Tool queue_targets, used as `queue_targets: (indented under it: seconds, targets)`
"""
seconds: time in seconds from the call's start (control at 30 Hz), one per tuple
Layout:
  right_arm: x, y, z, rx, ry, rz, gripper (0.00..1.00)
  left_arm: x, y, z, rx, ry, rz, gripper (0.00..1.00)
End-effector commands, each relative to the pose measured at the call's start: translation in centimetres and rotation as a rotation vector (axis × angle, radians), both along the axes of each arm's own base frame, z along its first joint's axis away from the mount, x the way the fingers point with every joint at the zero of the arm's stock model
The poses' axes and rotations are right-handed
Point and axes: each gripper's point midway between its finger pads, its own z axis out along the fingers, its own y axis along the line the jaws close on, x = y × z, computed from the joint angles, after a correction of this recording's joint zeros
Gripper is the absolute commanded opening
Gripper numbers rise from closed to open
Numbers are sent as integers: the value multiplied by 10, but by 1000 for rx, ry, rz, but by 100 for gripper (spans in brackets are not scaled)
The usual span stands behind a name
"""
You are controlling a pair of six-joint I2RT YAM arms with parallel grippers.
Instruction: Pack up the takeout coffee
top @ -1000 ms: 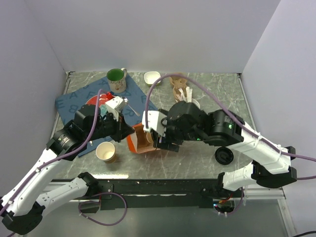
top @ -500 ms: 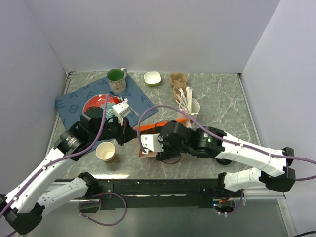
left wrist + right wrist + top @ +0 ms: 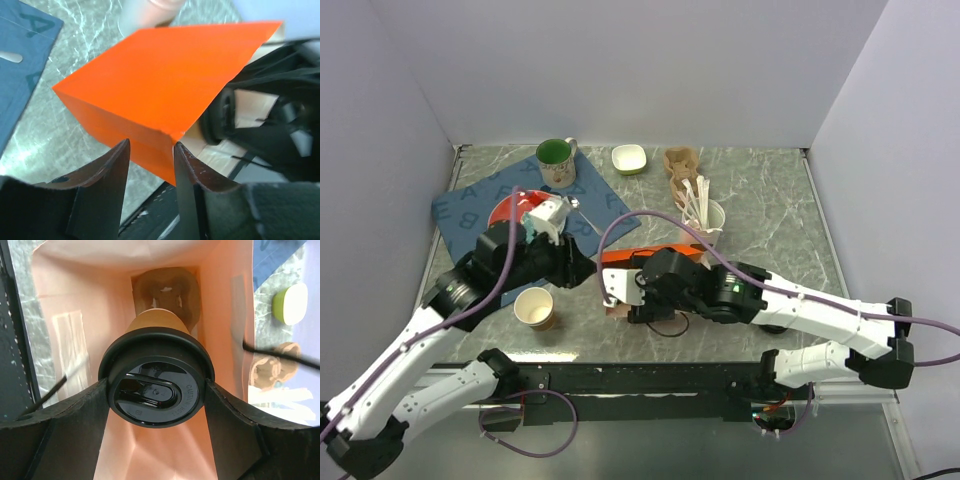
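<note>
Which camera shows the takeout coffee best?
Right wrist: the takeout coffee fills the frame, gripped inside the orange bag. Top external hides it behind the right arm; left wrist shows mainly the bag's outside.

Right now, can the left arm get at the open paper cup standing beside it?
Probably yes. The left claw is already letting go of the orange paper bag; the open paper cup itself stands uncovered.
</note>
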Motion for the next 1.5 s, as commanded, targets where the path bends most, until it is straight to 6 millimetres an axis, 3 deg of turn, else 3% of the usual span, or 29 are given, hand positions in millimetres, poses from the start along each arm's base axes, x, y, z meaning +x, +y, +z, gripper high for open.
queue_targets:
  seconds: [0.0,0.47,0.7,1.0,1.47]
  targets:
    - [8,16,19,102,-3,-39,61,-1,8,14,-122,37,122,46]
    - [21,20,17,133,37,-88,60,-18,-10,-3,-228,193,103,47]
    - [26,19,14,131,51,-103,60,-18,-22,10,-236,169,79,52]
    - [32,20,12,129,71,-129,60,-21,-12,22,-235,133,102,56]
    - [36,28,13,140,90,-154,60,-24,-23,8,-256,201,92,52]
